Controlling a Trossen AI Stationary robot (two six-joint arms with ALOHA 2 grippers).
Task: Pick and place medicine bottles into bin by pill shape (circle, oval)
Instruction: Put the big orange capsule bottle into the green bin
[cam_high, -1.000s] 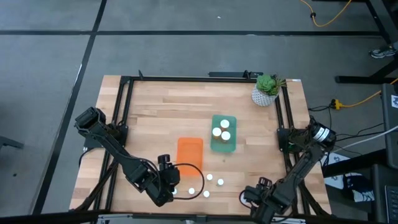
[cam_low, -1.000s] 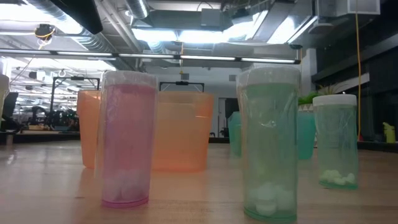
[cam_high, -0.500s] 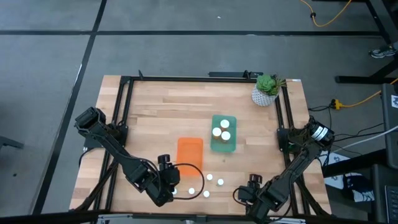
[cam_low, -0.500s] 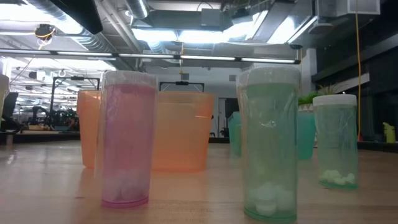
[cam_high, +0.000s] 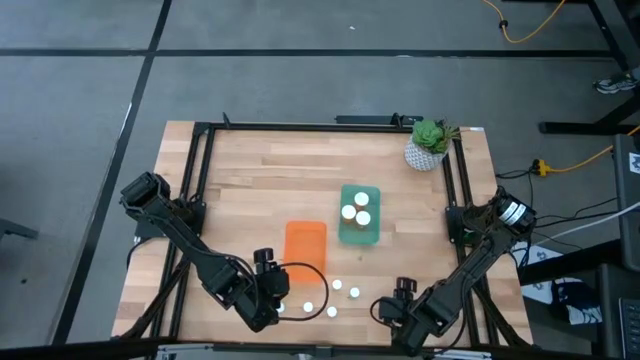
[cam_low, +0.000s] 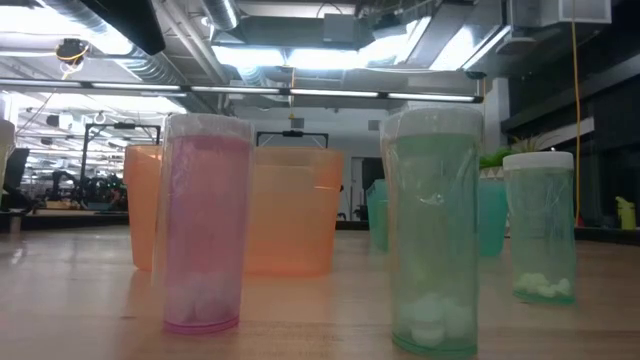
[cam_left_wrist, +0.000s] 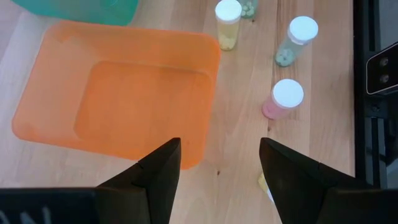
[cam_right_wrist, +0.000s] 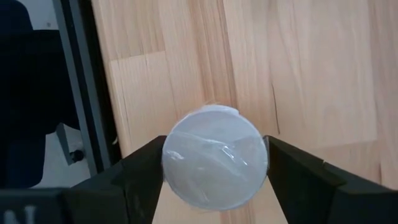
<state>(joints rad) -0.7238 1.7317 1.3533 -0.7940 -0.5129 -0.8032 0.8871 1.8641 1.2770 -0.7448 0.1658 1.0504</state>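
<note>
My right gripper (cam_high: 398, 298) is at the near edge, right of centre, shut on a medicine bottle whose pale round cap (cam_right_wrist: 214, 155) fills the gap between its fingers. My left gripper (cam_high: 274, 288) hangs open by the near left corner of the orange bin (cam_left_wrist: 118, 93), holding nothing (cam_left_wrist: 221, 162). Several small bottles stand upright on the wood near the front edge: a yellow one (cam_left_wrist: 227, 25), a green one (cam_left_wrist: 295, 40), a pink one (cam_left_wrist: 283, 99). Three white-capped bottles (cam_high: 356, 210) stand in the green bin (cam_high: 373, 236). My right gripper pinches the bottle between its two fingers, at two opposite sides of the cap's rim (cam_right_wrist: 166, 158). The fingers come from above, pointing steeply down. The cap faces the camera and hides the bottle's body and base, so I cannot tell whether it is lifted.
A potted plant (cam_high: 428, 143) stands at the far right corner. Black frame rails run along the table's sides (cam_high: 200, 180), and one passes close beside the held bottle (cam_right_wrist: 78, 93). Bare wood lies left of the orange bin (cam_high: 240, 200).
My right gripper has gone along the near edge toward the table's left and has turned about its own axis. Its fingers have kept the same gap. The left arm and the standing bottles have stayed put.
</note>
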